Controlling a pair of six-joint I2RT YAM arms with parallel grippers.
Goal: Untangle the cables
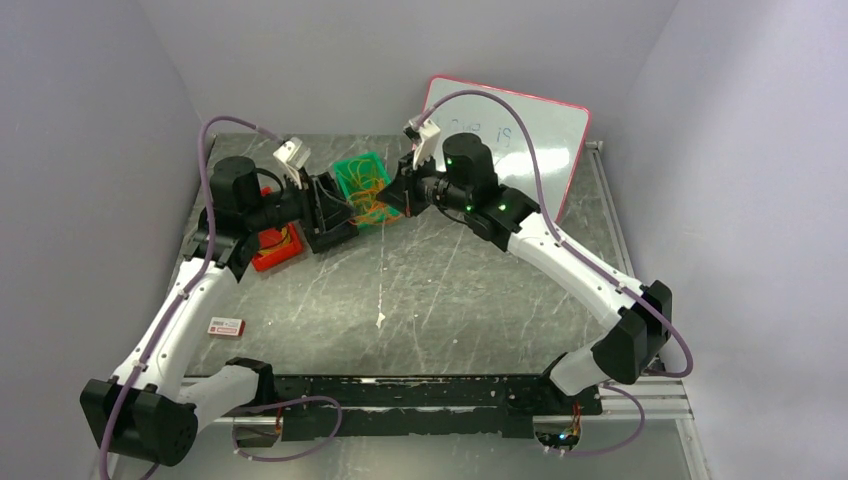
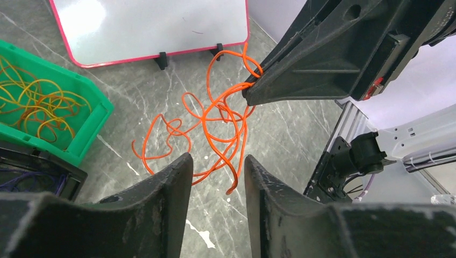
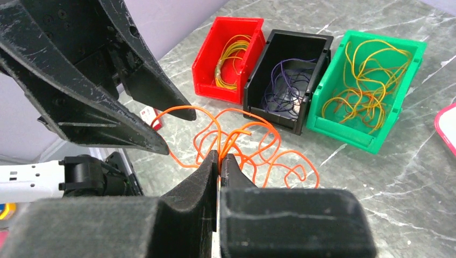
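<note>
A tangle of orange cables [image 2: 215, 119] hangs between my two grippers above the grey table; it also shows in the top view [image 1: 372, 212]. My right gripper [image 3: 219, 159] is shut on several strands of that tangle and holds it up; in the left wrist view its tip [image 2: 249, 92] pinches the upper loops. My left gripper [image 2: 218, 164] is open, its fingers on either side of the lower strands without closing on them. In the right wrist view the left gripper [image 3: 176, 133] is close to an orange loop.
Three bins stand at the back: a red bin [image 3: 231, 54] with yellow-orange cables, a black bin [image 3: 287, 80] with dark cables, and a green bin [image 3: 365, 88] with yellow cables. A pink-edged whiteboard [image 1: 520, 135] leans at the back right. A small red-and-white tag [image 1: 226, 327] lies front left.
</note>
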